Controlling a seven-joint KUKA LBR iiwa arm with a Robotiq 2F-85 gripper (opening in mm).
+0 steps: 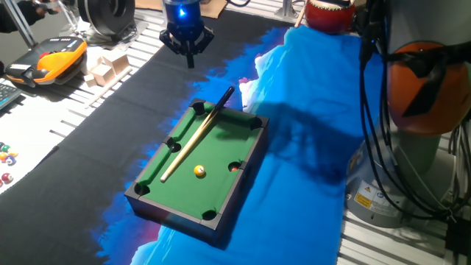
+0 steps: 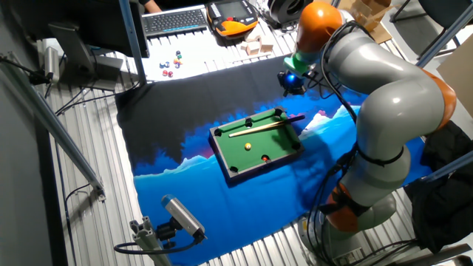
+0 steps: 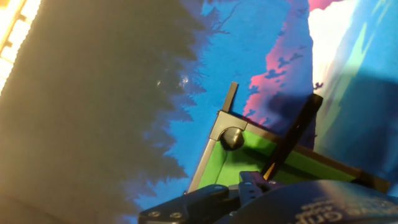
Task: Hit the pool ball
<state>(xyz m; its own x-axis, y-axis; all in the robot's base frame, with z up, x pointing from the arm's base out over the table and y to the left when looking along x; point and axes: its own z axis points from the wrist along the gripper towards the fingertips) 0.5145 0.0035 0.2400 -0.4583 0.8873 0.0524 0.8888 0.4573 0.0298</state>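
Note:
The pool ball (image 1: 199,171) is tiny, glossy and yellow-orange. It lies on the green felt of the mini pool table (image 1: 159,172), near the middle, and also shows in the other fixed view (image 2: 247,145). A wooden cue (image 1: 193,139) with a dark butt lies diagonally across the felt, left of the ball. My gripper (image 1: 190,60) hangs above the black cloth beyond the table's far end, well away from the ball. Its fingers look closed to one tip and hold nothing. The hand view shows only a corner pocket (image 3: 232,138) and the cue butt (image 3: 292,134); the ball is out of that view.
A reddish ball (image 1: 234,167) sits in the right side pocket. Small multicoloured balls (image 1: 7,158) lie at the far left. Wooden blocks (image 1: 107,66) and an orange-black device (image 1: 51,59) stand behind. The arm's base (image 1: 427,96) and cables stand at the right, beside the blue cloth (image 1: 309,132).

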